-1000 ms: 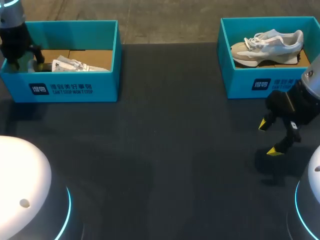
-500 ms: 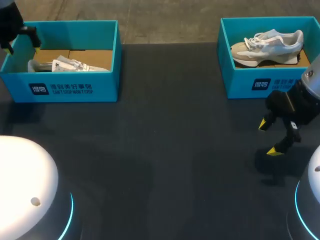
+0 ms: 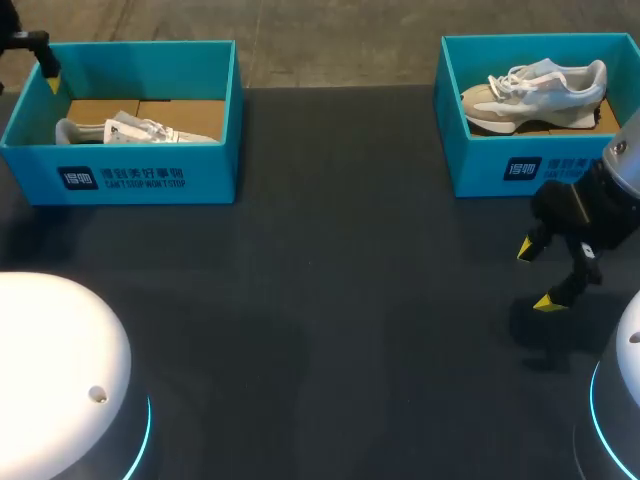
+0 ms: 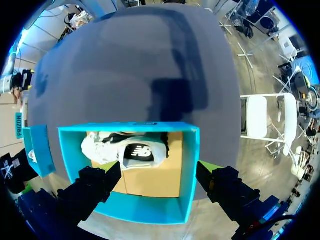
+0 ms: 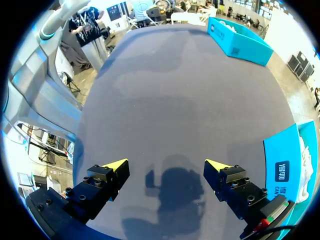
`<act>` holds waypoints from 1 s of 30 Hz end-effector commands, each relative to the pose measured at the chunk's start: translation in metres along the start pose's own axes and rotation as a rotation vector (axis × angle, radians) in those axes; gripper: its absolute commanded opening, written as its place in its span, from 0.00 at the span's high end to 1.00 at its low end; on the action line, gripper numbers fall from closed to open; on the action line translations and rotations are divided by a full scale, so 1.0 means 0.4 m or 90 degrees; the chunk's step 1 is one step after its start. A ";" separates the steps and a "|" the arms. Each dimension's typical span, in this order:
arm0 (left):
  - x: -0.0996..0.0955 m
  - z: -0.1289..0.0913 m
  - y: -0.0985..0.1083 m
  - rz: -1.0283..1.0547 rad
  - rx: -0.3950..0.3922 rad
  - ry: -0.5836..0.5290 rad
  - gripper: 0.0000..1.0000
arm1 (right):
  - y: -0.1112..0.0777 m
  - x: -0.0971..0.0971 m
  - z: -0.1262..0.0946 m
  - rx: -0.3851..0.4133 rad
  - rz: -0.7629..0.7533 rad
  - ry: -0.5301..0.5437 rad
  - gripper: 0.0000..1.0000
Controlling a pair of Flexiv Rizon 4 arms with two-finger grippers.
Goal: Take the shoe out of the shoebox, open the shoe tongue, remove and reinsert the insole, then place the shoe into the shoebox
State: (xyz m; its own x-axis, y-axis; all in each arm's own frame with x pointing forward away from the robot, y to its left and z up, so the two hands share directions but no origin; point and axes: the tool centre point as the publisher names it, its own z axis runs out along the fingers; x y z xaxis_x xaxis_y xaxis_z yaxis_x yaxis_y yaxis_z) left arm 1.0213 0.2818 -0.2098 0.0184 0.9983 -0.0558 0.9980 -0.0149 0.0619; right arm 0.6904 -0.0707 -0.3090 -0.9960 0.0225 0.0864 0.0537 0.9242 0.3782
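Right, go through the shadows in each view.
Head view: the right tool with yellow tips throws a dark patch on the black tabletop, on the side nearer the robot. Right wrist view: that shadow lies on the table between the tool's open fingers. Left wrist view: a blocky dark shadow falls on the table beyond the turquoise cardboard shoebox.

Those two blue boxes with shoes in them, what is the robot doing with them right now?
Nothing is being held at this moment. The left gripper hangs open above the left shoebox, where a white shoe lies inside. The right gripper is open too, over the bare table in front of the right shoebox, which holds a second shoe. Both shoes lie in their boxes, untouched.
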 end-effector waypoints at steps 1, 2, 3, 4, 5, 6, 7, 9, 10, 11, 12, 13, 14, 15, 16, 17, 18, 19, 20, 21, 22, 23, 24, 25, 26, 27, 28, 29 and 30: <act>-0.002 -0.031 -0.044 -0.002 -0.012 0.012 0.00 | 0.000 0.002 0.001 0.001 0.000 -0.001 0.00; -0.005 -0.035 -0.049 -0.002 -0.012 0.014 0.00 | 0.000 0.002 0.001 0.001 0.000 -0.001 0.00; -0.008 -0.039 -0.055 0.001 -0.009 0.013 0.00 | 0.000 0.002 0.001 0.001 0.000 -0.001 0.00; -0.010 -0.042 -0.059 0.002 -0.007 0.014 0.00 | 0.000 0.002 0.001 0.001 0.000 -0.001 0.00; -0.014 -0.045 -0.065 0.002 -0.006 0.015 0.00 | 0.000 0.002 0.001 0.001 0.000 -0.001 0.00; -0.016 -0.049 -0.070 0.008 0.000 0.012 0.00 | 0.000 0.002 0.001 0.001 0.000 -0.001 0.00; -0.016 -0.049 -0.070 0.008 0.000 0.012 0.00 | 0.000 0.002 0.001 0.001 0.000 -0.001 0.00; -0.016 -0.049 -0.070 0.008 0.000 0.012 0.00 | 0.000 0.002 0.001 0.001 0.000 -0.001 0.00; -0.016 -0.049 -0.070 0.008 0.000 0.012 0.00 | 0.000 0.002 0.001 0.001 0.000 -0.001 0.00; -0.016 -0.049 -0.070 0.008 0.000 0.012 0.00 | 0.000 0.002 0.001 0.001 0.000 -0.001 0.00; -0.016 -0.049 -0.070 0.008 0.000 0.012 0.00 | 0.000 0.002 0.001 0.001 0.000 -0.001 0.00; -0.016 -0.049 -0.070 0.008 0.000 0.012 0.00 | 0.000 0.002 0.001 0.001 0.000 -0.001 0.00; -0.016 -0.049 -0.070 0.008 0.000 0.012 0.00 | 0.000 0.002 0.001 0.001 0.000 -0.001 0.00; -0.016 -0.049 -0.070 0.008 0.000 0.012 0.00 | 0.000 0.002 0.001 0.001 0.000 -0.001 0.00; -0.016 -0.049 -0.070 0.008 0.000 0.012 0.00 | 0.000 0.002 0.001 0.001 0.000 -0.001 0.00; -0.016 -0.049 -0.070 0.008 0.000 0.012 0.00 | 0.000 0.002 0.001 0.001 0.000 -0.001 0.00; -0.016 -0.049 -0.070 0.008 0.000 0.012 0.00 | 0.000 0.002 0.001 0.001 0.000 -0.001 0.00; -0.016 -0.049 -0.070 0.008 0.000 0.012 0.00 | 0.000 0.002 0.001 0.001 0.000 -0.001 0.00; -0.016 -0.049 -0.070 0.008 0.000 0.012 0.00 | 0.000 0.002 0.001 0.001 0.000 -0.001 0.00; -0.016 -0.049 -0.070 0.008 0.000 0.012 0.00 | 0.000 0.002 0.001 0.001 0.000 -0.001 0.00; -0.016 -0.049 -0.070 0.008 0.000 0.012 0.00 | 0.000 0.002 0.001 0.001 0.000 -0.001 0.00; -0.016 -0.049 -0.070 0.008 0.000 0.012 0.00 | 0.001 -0.006 -0.005 0.002 0.003 0.001 0.00; -0.016 -0.049 -0.070 0.008 0.000 0.012 0.00 | 0.002 -0.017 -0.010 0.013 0.022 0.010 0.00; -0.016 -0.049 -0.070 0.008 0.000 0.012 0.00 | 0.001 -0.030 -0.015 0.018 0.039 0.008 0.00; -0.016 -0.049 -0.070 0.008 0.000 0.012 0.00 | 0.001 -0.040 -0.025 0.014 0.040 0.008 0.00; -0.016 -0.049 -0.070 0.008 0.000 0.012 0.00 | 0.002 -0.050 -0.034 0.027 0.060 0.009 0.00; -0.016 -0.049 -0.070 0.008 0.000 0.012 0.00 | 0.001 -0.064 -0.043 0.033 0.081 0.007 0.00; -0.016 -0.049 -0.070 0.008 0.000 0.012 0.00 | 0.001 -0.077 -0.056 0.034 0.092 0.004 0.00; -0.016 -0.049 -0.070 0.008 0.000 0.012 0.00 | -0.001 -0.090 -0.068 0.046 0.129 0.001 0.00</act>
State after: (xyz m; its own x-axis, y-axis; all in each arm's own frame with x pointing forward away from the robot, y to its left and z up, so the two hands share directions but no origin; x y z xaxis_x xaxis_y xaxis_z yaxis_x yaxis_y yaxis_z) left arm 0.9931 0.2767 -0.1919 0.0292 0.9988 -0.0395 0.9978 -0.0268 0.0604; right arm 0.7098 -0.0833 -0.2979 -0.9800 0.1631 0.1143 0.1929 0.9202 0.3406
